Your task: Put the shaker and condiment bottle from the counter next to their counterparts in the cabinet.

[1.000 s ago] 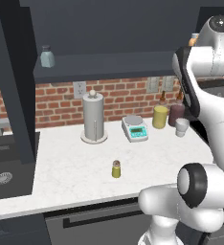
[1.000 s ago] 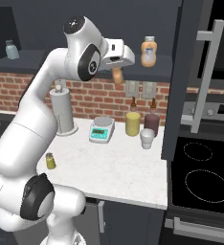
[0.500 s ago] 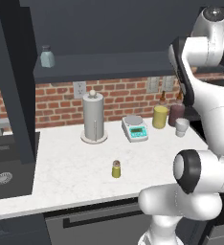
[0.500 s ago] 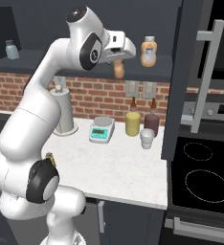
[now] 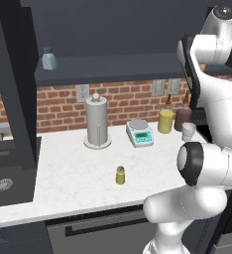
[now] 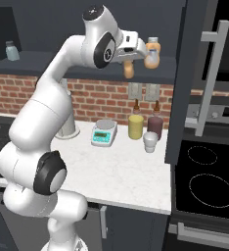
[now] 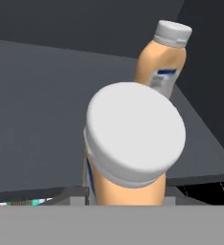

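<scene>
My gripper (image 6: 129, 60) is shut on the condiment bottle (image 6: 129, 69), an orange bottle with a white cap (image 7: 135, 134). It hangs at the front edge of the cabinet shelf (image 6: 62, 61), just left of its counterpart, an orange bottle with a white label (image 6: 152, 53) standing on the shelf; the two are apart. In the hand view the counterpart bottle (image 7: 162, 57) stands upright beyond the held one. The small yellow-olive shaker (image 5: 120, 175) stands alone on the white counter (image 5: 63, 173). The pale blue-grey shaker (image 5: 49, 58) sits at the shelf's left end.
A paper-towel roll (image 5: 97, 121), a kitchen scale (image 5: 140, 133), a yellow bottle (image 5: 165, 120), a dark bottle (image 5: 181, 119) and a white cup (image 5: 188, 131) line the brick wall. A sink (image 5: 4, 178) lies left. A tall dark cabinet door (image 6: 190, 73) and a stovetop (image 6: 204, 176) are right.
The arm has carried the held bottle to the right along the shelf front, closer to the orange bottle on the shelf. The shaker on the counter has stayed put.
</scene>
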